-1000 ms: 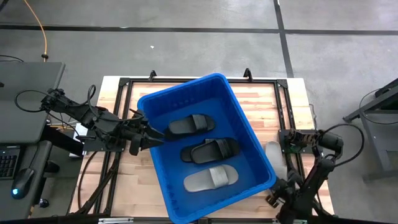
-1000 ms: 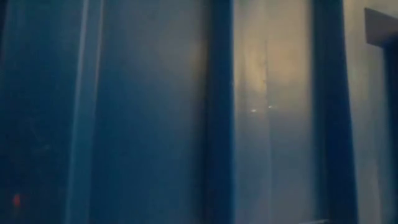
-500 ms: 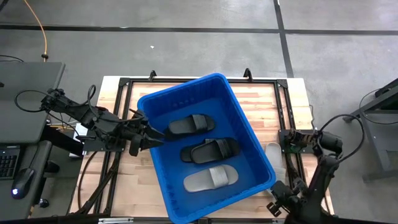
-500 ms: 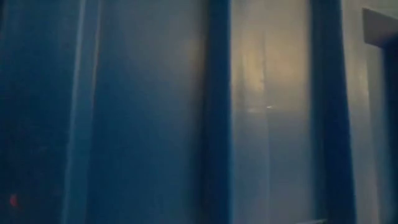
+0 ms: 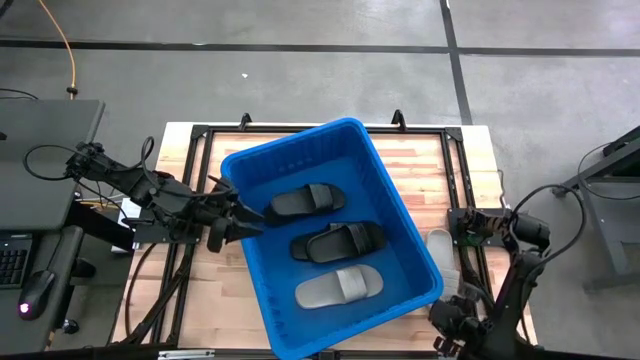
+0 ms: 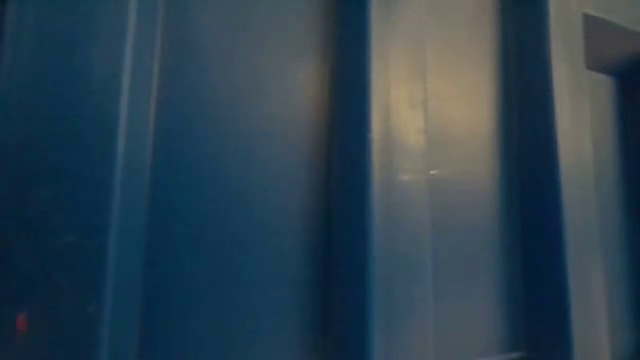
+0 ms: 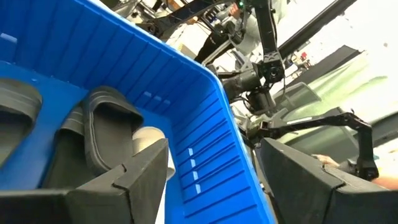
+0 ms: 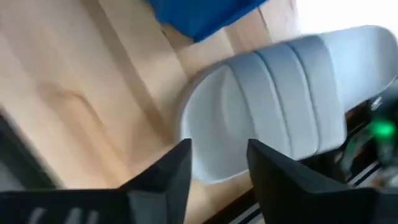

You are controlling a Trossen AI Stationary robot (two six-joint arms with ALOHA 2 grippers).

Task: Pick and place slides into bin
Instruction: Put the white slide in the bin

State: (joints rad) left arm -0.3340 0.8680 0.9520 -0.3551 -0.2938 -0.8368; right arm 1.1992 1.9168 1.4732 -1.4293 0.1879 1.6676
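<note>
The blue bin (image 5: pixel 330 150) stands askew on the wooden table and fills the low view with its wall (image 6: pixel 250 180). Inside lie two black slides (image 5: pixel 305 200) (image 5: pixel 340 242) and a pale grey slide (image 5: pixel 340 288). Another pale grey slide (image 8: pixel 273 106) lies flat on its sole on the table, right of the bin (image 5: pixel 440 250). My left gripper (image 5: pixel 238 215) is at the bin's left rim. My right gripper (image 8: pixel 219 168) hovers open over this outer slide's near end (image 5: pixel 450 310), touching nothing. My left gripper reaches over the bin's left wall at the rim (image 7: pixel 252 186). Both fingertips are over the bin's inside. It comes nearly level from the table's left. The bin's bottom rests on the table.
A black metal frame (image 5: pixel 200 135) runs around the tabletop. Bare wood (image 8: pixel 74 93) shows beside the outer slide. A desk with a keyboard and mouse (image 5: pixel 35 290) stands left of the table, and a grey stand (image 5: pixel 610 170) is at the right.
My right gripper has risen above the near end of the outer grey slide, near the table's near right corner, and its wrist has rolled. The slide lies on the table as before. My left gripper and the bin have kept still.
</note>
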